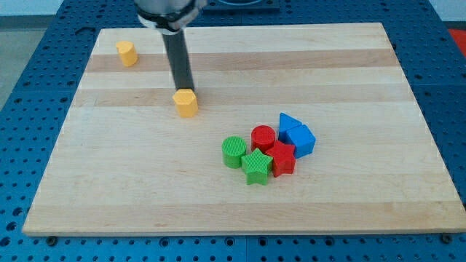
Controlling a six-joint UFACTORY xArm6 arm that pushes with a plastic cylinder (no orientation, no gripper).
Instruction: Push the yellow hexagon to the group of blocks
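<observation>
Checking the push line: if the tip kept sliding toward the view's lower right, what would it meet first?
My tip sits right behind the yellow hexagon, so it likely meets that first; beyond it lie the green cylinder and red cylinder.

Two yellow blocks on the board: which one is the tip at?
The yellow hexagon block near the board's middle: my tip sits right at its top edge. The other yellow block stands alone in the view's top-left corner.

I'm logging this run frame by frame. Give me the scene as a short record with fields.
surface: wooden board on blue pegboard
my tip: touching the top edge of the yellow hexagon
other yellow block: near the view's top left
group: green cylinder, green star, red cylinder, red star, blue triangle, blue cube
task state: hexagon apart from the group, up and left of it
</observation>
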